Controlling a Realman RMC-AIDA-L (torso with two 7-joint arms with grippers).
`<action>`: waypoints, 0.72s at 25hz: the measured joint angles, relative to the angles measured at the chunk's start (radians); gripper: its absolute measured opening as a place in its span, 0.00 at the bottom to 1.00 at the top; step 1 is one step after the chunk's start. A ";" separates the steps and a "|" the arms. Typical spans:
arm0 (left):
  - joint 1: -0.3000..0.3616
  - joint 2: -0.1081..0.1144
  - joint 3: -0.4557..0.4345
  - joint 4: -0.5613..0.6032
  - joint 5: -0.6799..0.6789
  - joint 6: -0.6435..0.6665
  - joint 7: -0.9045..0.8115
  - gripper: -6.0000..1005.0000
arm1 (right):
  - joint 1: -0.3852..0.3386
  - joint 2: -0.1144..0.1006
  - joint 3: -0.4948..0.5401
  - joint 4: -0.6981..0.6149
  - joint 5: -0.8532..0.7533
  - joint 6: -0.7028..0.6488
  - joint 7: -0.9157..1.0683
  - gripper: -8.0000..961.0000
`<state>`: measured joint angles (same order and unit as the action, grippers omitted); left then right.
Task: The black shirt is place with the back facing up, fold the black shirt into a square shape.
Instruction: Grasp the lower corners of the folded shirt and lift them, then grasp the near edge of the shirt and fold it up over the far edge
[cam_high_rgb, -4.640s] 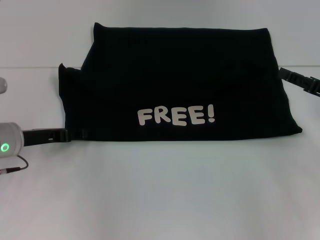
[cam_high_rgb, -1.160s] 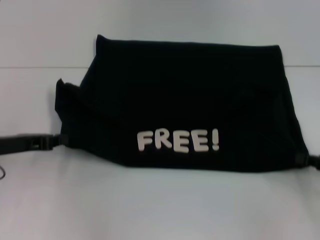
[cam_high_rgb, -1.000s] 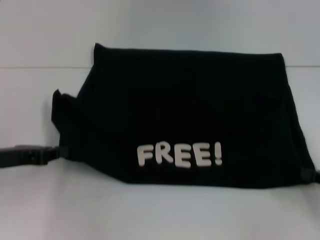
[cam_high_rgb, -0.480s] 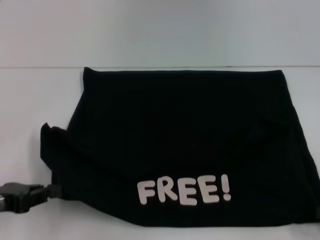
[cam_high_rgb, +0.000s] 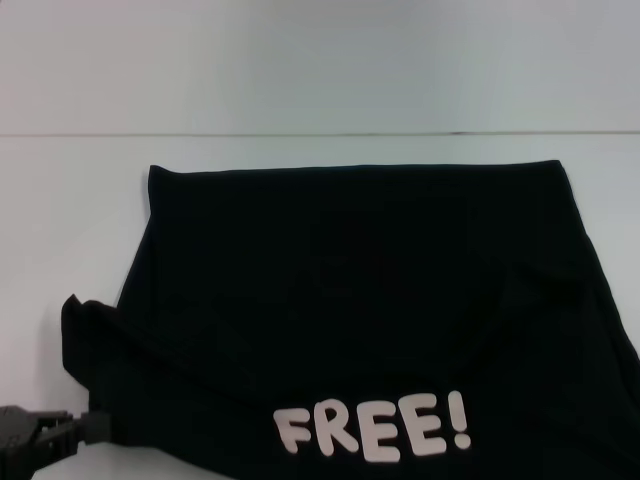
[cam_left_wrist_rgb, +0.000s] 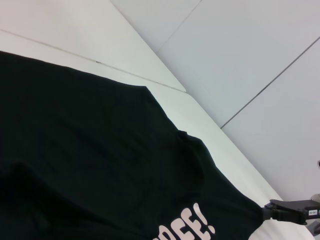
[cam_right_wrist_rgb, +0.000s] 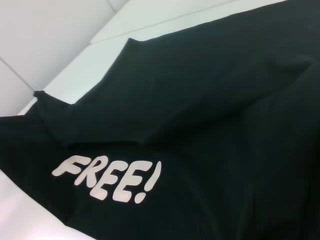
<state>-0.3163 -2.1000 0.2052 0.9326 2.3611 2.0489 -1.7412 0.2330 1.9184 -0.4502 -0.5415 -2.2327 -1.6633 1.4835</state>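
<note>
The black shirt (cam_high_rgb: 360, 310) is seen partly folded on the white surface (cam_high_rgb: 300, 70), its "FREE!" print (cam_high_rgb: 372, 430) upward; squaring is judged unfinished. The left gripper (cam_high_rgb: 80, 428) is seen at its near-left edge, but whether its fingers pinch cloth cannot be told; the right gripper is only seen far off in the left wrist view (cam_left_wrist_rgb: 270, 212), finger state unreadable.

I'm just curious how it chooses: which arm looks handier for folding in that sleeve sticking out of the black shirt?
Probably the left. The left end effector sits at the black shirt's near corner, just beside the protruding sleeve; the right end effector is at the opposite edge.
</note>
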 joint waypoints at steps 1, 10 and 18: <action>0.005 -0.001 0.000 0.003 0.003 0.004 0.000 0.02 | -0.006 -0.002 0.002 -0.001 0.000 -0.012 -0.005 0.01; 0.043 -0.009 -0.003 0.011 0.023 0.010 0.001 0.02 | -0.035 -0.023 0.016 -0.004 -0.019 -0.046 -0.054 0.01; 0.035 -0.007 -0.002 0.010 0.023 0.014 -0.007 0.02 | -0.024 -0.026 0.039 -0.005 -0.053 -0.052 -0.057 0.01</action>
<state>-0.2816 -2.1075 0.2030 0.9425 2.3840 2.0628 -1.7479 0.2085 1.8928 -0.4111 -0.5461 -2.2852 -1.7150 1.4267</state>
